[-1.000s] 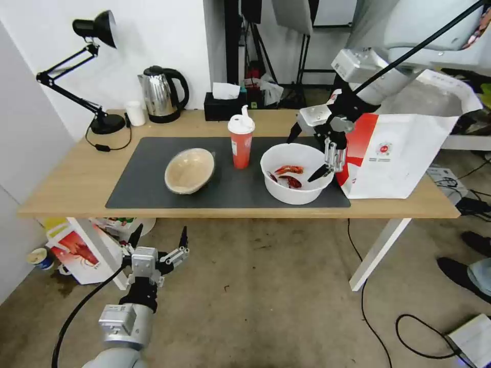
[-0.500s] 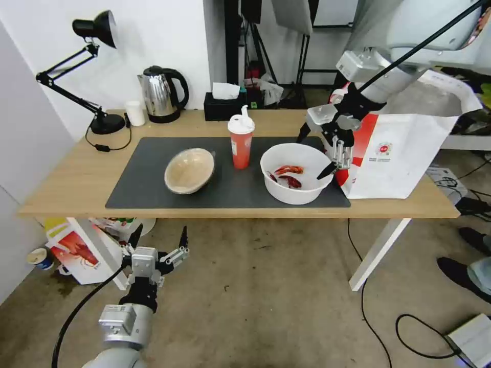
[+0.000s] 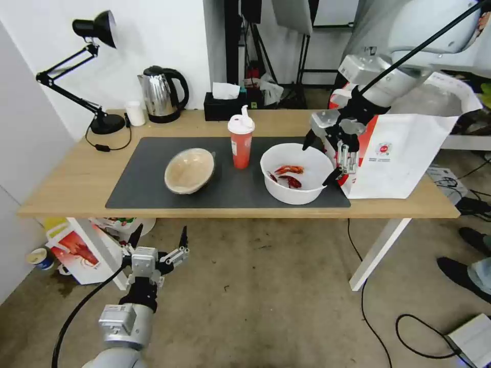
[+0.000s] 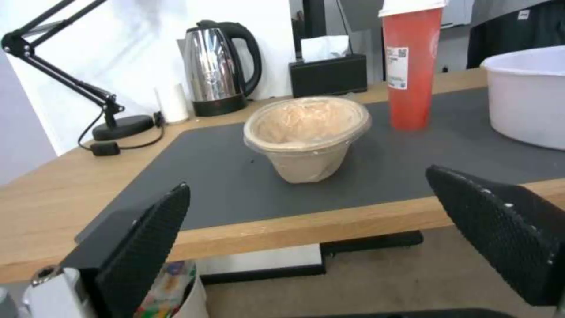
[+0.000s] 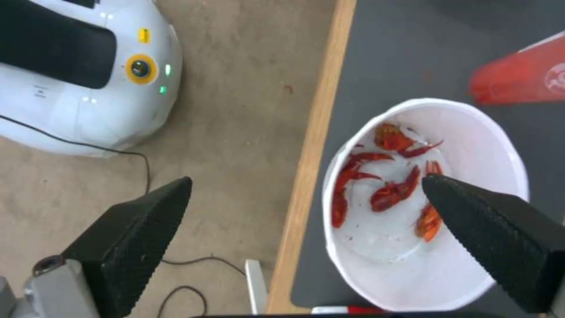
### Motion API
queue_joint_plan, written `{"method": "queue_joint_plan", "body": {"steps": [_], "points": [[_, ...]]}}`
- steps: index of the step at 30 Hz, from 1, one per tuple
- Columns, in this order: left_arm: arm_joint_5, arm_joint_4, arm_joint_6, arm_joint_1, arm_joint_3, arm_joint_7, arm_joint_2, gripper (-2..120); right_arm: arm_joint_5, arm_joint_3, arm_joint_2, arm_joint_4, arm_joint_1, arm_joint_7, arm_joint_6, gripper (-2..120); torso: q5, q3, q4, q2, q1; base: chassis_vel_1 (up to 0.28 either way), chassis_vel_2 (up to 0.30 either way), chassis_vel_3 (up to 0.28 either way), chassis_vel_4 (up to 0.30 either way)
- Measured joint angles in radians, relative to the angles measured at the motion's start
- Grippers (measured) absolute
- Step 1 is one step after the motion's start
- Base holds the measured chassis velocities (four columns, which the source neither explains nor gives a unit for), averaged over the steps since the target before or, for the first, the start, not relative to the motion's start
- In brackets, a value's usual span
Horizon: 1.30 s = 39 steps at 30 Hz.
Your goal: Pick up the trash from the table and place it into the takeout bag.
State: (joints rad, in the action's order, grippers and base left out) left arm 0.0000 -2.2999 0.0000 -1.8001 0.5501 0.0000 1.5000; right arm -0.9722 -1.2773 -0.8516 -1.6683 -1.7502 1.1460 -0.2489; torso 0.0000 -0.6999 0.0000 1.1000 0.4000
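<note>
- The right gripper (image 3: 320, 161) hung over the right rim of the white plastic bowl (image 3: 296, 174), jaws spread wide and pinching nothing.
- Red crayfish shells (image 5: 388, 181) lay in that bowl, which sat on the dark grey mat (image 3: 153, 168) near the counter (image 3: 71, 179) front edge.
- The takeout bag (image 3: 404, 153) stood just right of the bowl, mouth open.
- The red cup with white lid (image 3: 241, 141) stood upright between the white bowl and the tan paper bowl (image 3: 189, 170).
- The left gripper (image 3: 158, 240) waited low in front of the counter, below its edge, jaws spread and empty.
</note>
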Motion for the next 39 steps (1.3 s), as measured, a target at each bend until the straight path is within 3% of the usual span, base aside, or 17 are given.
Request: {"method": "queue_joint_plan", "body": {"steps": [13,39], "points": [[0.000,0.000,0.000,0.000,0.000,0.000,0.000,100,-0.016,0.070,0.033,-0.063,0.043,0.004,-0.010,100,0.0002,0.000,0.0000,0.000,0.000,0.000,0.000,0.000,0.000],[0.000,0.000,0.000,0.000,0.000,0.000,0.000,100,0.049,0.022,0.042,0.005,-0.062,0.004,-0.013,100,-0.0001,0.000,0.0001,0.000,0.000,0.000,0.000,0.000,0.000]]}}
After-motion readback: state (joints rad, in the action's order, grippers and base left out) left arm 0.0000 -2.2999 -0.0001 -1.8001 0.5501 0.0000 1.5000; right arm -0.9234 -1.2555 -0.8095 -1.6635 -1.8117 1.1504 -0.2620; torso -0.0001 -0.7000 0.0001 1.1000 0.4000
